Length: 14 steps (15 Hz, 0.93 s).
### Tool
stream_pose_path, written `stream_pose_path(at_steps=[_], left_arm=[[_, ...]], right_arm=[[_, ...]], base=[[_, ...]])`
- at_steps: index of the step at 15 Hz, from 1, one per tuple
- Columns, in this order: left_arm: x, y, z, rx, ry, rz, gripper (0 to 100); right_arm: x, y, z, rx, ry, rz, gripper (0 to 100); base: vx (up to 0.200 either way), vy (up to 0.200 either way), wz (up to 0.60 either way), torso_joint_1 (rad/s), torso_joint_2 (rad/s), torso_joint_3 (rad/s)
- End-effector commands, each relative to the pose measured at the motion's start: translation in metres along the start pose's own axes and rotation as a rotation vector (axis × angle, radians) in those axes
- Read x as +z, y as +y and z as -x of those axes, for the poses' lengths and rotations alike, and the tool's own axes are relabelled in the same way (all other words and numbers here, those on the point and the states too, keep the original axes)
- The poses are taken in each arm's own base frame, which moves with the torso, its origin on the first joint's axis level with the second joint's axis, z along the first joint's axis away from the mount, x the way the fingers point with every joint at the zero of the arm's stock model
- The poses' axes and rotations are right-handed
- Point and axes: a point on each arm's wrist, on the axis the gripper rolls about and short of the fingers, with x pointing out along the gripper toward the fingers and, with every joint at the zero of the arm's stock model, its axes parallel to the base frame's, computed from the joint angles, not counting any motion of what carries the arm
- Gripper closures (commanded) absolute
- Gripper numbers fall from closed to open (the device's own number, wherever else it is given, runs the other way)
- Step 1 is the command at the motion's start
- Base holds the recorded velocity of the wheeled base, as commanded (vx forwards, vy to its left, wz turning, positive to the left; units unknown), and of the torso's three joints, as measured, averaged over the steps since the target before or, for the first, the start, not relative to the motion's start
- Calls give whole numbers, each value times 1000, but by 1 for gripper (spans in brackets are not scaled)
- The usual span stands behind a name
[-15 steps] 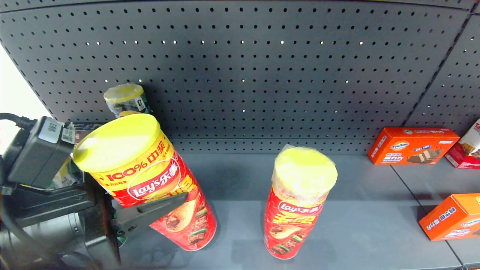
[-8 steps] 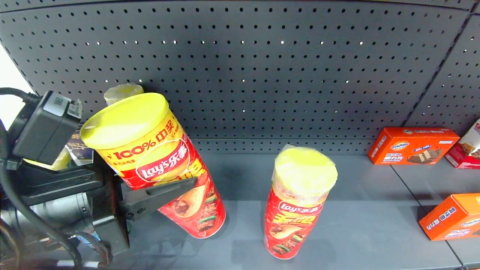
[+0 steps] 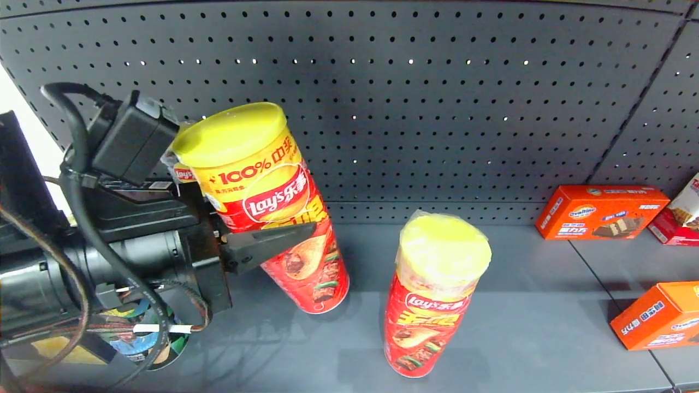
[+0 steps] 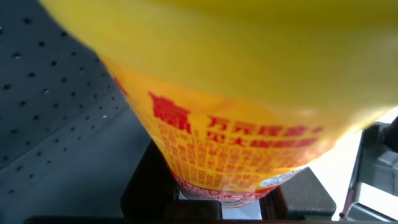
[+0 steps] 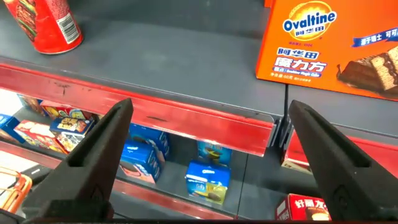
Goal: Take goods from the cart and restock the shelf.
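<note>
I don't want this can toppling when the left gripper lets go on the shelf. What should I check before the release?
1. Grip: the left gripper is shut on the held can: ok.
2. Can upright: it leans, top toward the arm: not ok.
3. Its base resting on the shelf: cannot tell.
4. Gap to the standing can: apart: ok.
5. Clearance of the right gripper: open, empty, low by the shelf's front edge: ok.
</note>
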Motion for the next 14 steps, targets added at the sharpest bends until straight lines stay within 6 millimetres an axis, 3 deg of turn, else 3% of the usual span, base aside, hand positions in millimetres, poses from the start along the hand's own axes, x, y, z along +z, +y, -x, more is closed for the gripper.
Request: stream_pose_path(at_steps=[1, 5, 6, 12, 13, 14], left_arm=[[2, 4, -12, -12, 26, 13, 100], [5, 4, -14, 30, 133, 49, 100], [0, 7, -22, 37, 150, 54, 100], [21, 22, -47, 63, 201, 23, 100], [24, 25, -67, 111, 202, 7, 100], [23, 25, -70, 120, 205, 6, 100]], right_arm=[[0, 0, 0, 0, 0, 1, 0], [0, 0, 0, 0, 0, 1, 0], [0, 0, 0, 0, 0, 1, 0], [0, 0, 0, 0, 0, 1, 0], [0, 0, 0, 0, 0, 1, 0], [0, 0, 0, 0, 0, 1, 0]], base=[[0, 0, 0, 0, 0, 0], [0, 0, 0, 0, 0, 0], [0, 0, 0, 0, 0, 0], [0, 0, 0, 0, 0, 0], [0, 0, 0, 0, 0, 0], [0, 0, 0, 0, 0, 0]])
